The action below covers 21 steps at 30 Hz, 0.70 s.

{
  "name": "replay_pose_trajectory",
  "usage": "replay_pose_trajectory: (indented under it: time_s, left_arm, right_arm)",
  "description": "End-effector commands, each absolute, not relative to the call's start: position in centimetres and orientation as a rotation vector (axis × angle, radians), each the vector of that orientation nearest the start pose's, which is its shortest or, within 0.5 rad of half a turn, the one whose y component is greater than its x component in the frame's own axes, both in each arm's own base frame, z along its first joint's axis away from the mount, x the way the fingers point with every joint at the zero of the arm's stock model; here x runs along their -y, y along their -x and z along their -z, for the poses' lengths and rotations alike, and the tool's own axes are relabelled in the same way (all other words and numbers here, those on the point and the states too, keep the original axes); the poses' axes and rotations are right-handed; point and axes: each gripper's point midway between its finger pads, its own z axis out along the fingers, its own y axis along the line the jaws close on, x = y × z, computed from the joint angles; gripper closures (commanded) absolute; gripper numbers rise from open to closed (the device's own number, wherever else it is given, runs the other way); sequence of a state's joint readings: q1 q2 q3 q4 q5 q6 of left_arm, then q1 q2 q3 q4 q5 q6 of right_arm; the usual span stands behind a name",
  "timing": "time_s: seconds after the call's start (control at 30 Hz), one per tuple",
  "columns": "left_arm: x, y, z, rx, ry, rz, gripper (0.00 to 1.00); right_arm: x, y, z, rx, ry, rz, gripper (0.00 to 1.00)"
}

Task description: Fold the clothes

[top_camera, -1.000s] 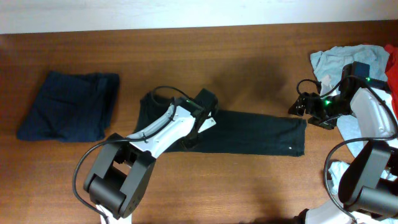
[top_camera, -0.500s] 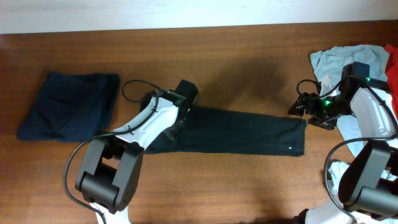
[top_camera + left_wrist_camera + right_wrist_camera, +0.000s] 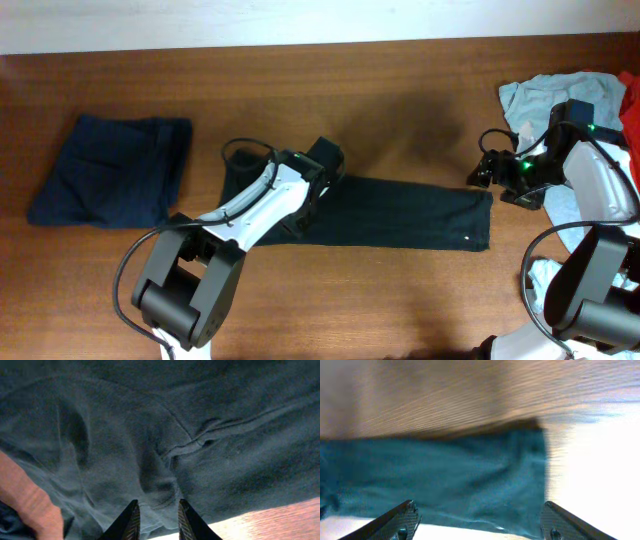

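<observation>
Far left on the bench, a navy garment is lying folded on its own. In the middle, the black shirt is lying stretched out as a long folded strip. The left tool is sitting down on the strip's left end. In the wrist view its fingers are standing only slightly apart with wrinkled cloth right at the tips, and honestly I can't tell if it's pinching any. The right tool is hanging just off the strip's right end, spread wide and carrying nothing. Past it, a light-blue garment and a red garment are lying heaped at the bench's right edge.
</observation>
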State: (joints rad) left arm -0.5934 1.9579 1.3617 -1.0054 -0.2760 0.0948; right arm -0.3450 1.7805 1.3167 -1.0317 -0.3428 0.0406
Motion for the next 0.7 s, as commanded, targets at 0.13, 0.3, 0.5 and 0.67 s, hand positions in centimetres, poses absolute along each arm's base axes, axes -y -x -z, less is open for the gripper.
replay_pose_trajectory:
  time_s: [0.13, 0.3, 0.5, 0.67]
  left_arm:
    - [14.3, -34.6, -9.0, -2.916, -0.672, -0.306, 0.66]
    - [13.6, -37.7, -16.1, -2.795, -0.506, -0.135, 0.43]
    - [10.9, -39.1, -19.2, -2.750, -0.363, -0.059, 0.36]
    - [10.3, -39.2, -19.2, -2.758, -0.344, -0.056, 0.37]
  right_arm:
    - [10.0, -33.1, -5.9, -2.977, -0.604, -0.327, 0.10]
    - [8.9, -32.1, -2.2, -3.063, -0.505, -0.569, 0.10]
    - [5.7, -29.8, 2.5, -3.175, -0.429, -0.903, 0.19]
    - [2.9, -29.5, 2.0, -3.134, -0.240, -1.102, 0.36]
